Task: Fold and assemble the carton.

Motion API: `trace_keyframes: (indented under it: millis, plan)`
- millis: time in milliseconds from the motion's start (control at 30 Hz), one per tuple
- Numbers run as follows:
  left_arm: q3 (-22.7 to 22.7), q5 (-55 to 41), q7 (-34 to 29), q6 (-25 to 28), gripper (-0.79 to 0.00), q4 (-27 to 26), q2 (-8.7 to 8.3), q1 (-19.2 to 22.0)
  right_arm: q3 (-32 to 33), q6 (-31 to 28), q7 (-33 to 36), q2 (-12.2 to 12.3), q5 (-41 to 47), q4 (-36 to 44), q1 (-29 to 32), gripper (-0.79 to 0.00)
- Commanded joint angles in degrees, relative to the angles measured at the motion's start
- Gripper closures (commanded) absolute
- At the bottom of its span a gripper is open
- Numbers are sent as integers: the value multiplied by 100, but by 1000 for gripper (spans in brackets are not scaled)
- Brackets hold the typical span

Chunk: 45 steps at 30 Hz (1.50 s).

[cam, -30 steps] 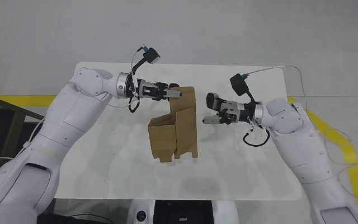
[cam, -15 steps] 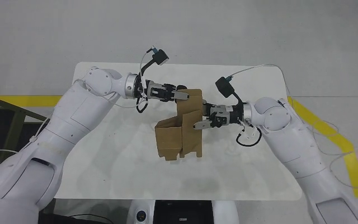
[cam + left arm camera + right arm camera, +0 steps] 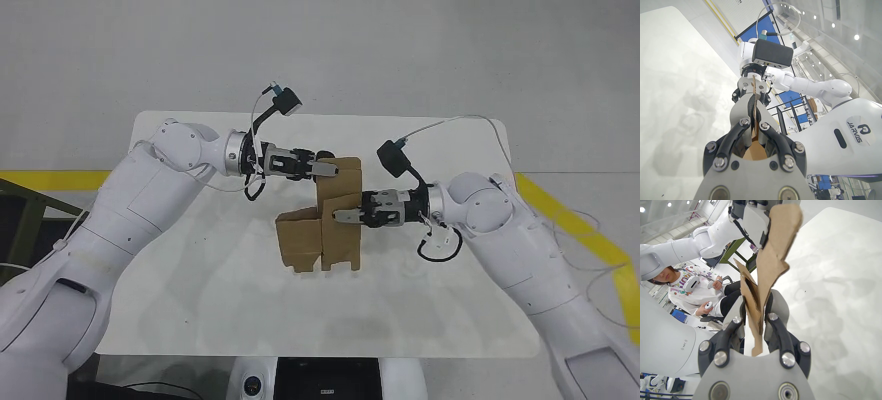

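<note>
A brown carton (image 3: 322,222), partly folded, hangs above the white table (image 3: 200,300) between both arms. My left gripper (image 3: 326,172) is shut on the carton's far upper flap; in the left wrist view the flap's thin edge (image 3: 754,106) is pinched between the fingers. My right gripper (image 3: 341,215) is closing on the carton's right side panel. In the right wrist view a doubled layer of the carton (image 3: 755,313) sits between both fingers, and the left gripper (image 3: 761,237) holds the flap higher up. The carton's lower part stands open as a pocket.
The table's edges lie well away from the carton on every side. A yellow floor line (image 3: 560,215) runs beside the table's right edge. A seated person (image 3: 694,289) holding controllers is beyond the table, touching nothing on it.
My right gripper moved left from free space to the carton and is closing on its right side. The left arm carried the carton slightly to the right.
</note>
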<state>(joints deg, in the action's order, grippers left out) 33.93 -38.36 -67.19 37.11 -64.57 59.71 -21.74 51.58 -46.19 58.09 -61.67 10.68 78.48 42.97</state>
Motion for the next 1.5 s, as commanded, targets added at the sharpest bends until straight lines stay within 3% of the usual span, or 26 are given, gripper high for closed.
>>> trace_keyframes:
  millis: [0,167,200,233,267,300,600,1200,1467]
  plan:
    - [-24,-24,9,8,0,33,-5,4,-52,-17,-17,2,11,-14,-38,-18]
    - [-58,-122,1,1,0,86,-9,15,-149,-54,-54,16,54,-49,-100,0]
    - [-63,-138,1,0,-43,98,-10,23,-171,-69,-69,20,71,-62,-114,0]
    - [-67,-148,0,0,-289,101,-10,24,-182,-75,-75,23,76,-68,-120,0]
    - [-67,-186,-8,-8,-637,105,-10,26,-197,-86,-86,27,84,-77,-130,0]
    - [-54,-228,-13,-14,-785,121,-13,43,-218,-102,-102,31,115,-91,-137,0]
    - [211,-307,162,162,-785,79,-108,31,-208,-236,-317,49,299,-262,-157,0]
    - [342,137,324,323,-785,-46,-388,-712,308,80,-1517,67,322,-303,300,0]
    - [261,205,359,358,-785,-126,-380,-841,418,51,-1651,50,510,-311,414,0]
